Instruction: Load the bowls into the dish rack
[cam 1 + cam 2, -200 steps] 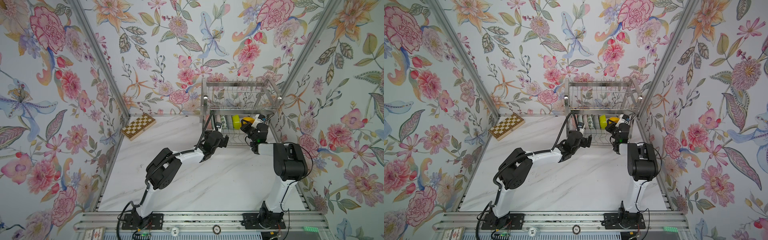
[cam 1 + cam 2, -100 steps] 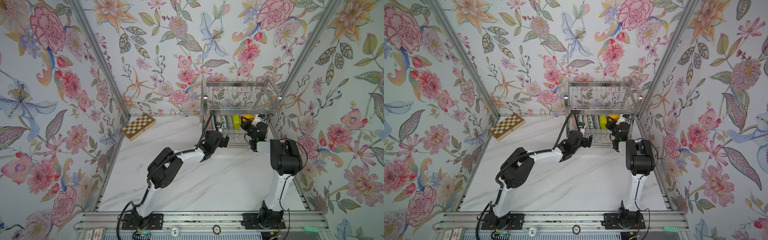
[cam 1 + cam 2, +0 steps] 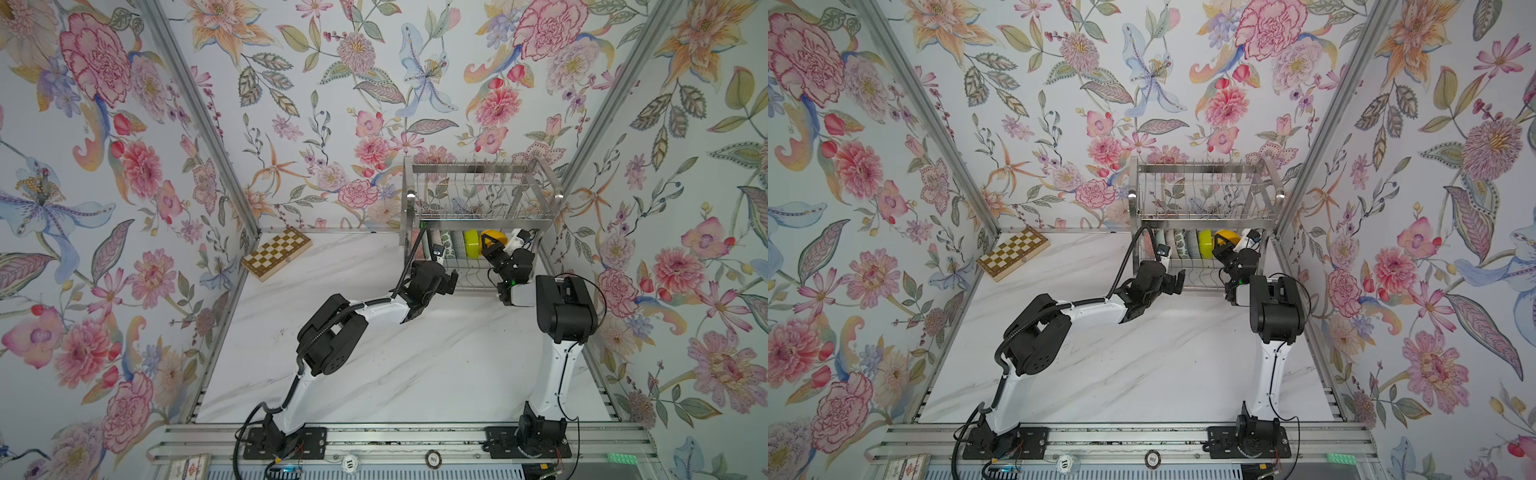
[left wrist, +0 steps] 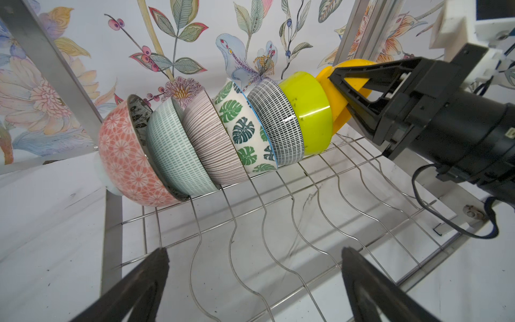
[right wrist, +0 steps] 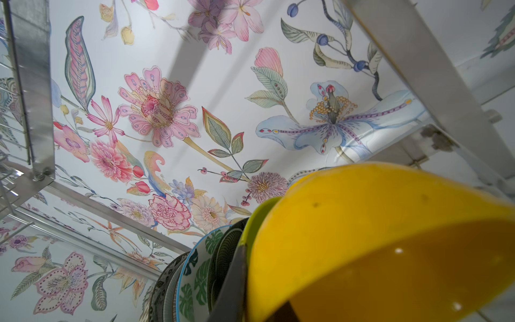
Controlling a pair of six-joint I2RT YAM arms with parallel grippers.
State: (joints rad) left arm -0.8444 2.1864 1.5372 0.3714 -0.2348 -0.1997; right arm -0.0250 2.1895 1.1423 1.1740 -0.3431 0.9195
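1. My right gripper pinches the orange-yellow bowl by its rim, upper right of centre in a top view.
2. On edge, it sits just right of the lime green bowl in the dish rack.
3. My left gripper: spread, empty, farther off.

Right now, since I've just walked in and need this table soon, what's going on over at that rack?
The right gripper is clamped on the rim of the orange-yellow bowl, holding it beside the lime green bowl at the end of the row on the lower shelf of the dish rack. Six bowls already stand on edge there. The left gripper hangs open and empty in front of that shelf. A chessboard lies off to the side.
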